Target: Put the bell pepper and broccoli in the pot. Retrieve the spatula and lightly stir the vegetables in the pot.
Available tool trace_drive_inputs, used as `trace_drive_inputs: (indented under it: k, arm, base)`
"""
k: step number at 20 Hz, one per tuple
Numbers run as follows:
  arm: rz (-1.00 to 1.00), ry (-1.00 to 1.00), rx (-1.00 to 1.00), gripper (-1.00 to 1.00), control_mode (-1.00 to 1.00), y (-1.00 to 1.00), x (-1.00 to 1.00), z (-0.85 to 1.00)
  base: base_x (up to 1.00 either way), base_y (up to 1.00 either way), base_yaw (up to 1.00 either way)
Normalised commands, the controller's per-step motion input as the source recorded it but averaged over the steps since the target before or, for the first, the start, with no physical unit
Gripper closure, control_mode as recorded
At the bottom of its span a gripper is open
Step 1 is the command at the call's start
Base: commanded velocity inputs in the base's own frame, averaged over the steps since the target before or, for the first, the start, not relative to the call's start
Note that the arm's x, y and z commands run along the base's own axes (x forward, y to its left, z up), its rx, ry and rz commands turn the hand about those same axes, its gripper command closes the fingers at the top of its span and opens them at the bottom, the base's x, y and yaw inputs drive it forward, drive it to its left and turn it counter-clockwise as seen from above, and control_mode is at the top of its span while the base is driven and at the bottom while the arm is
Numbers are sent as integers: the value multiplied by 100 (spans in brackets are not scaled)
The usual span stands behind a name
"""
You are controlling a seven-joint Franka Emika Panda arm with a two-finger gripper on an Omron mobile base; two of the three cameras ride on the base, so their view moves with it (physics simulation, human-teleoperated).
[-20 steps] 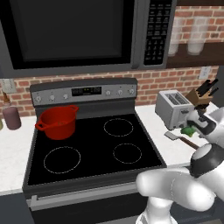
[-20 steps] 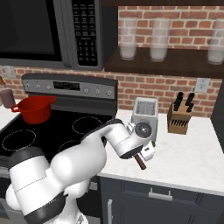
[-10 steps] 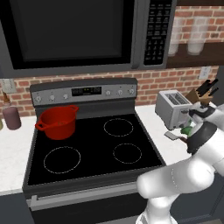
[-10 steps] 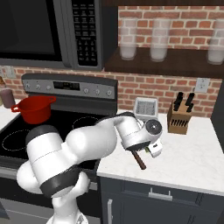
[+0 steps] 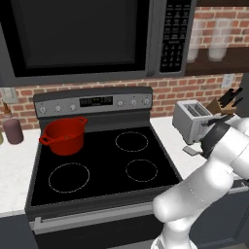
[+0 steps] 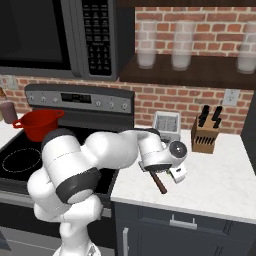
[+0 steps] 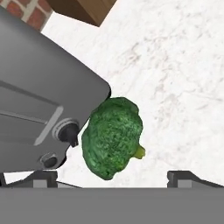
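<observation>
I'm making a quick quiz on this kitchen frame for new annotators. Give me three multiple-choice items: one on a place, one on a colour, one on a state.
1. Where does the broccoli lie?
A. in the pot
B. on the counter beside the toaster
C. on a burner

2. What colour is the pot?
A. red
B. yellow
C. black

3. How does the gripper stand?
A. shut on the broccoli
B. shut on nothing
C. open, holding nothing

Answers:
1 B: the hand view shows it on the white counter next to the toaster.
2 A: it is red in both base views.
3 C: the fingertips stand wide apart, with the broccoli beyond them.
</observation>
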Motion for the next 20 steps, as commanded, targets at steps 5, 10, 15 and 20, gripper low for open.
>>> trace_drive_inputs:
  k: [5,10,15,20]
  arm:
    - [0,0,0,-100,-100,-1,21,-19]
    - [0,0,0,-100,-100,-6,33,-2]
    - [0,3,0,-100,-100,-1,34,-11]
    - [0,4,0,-100,-100,-2,10,-19]
  base:
    - [0,0,0]
    - [0,0,0]
    - [0,0,0]
    - [0,0,0]
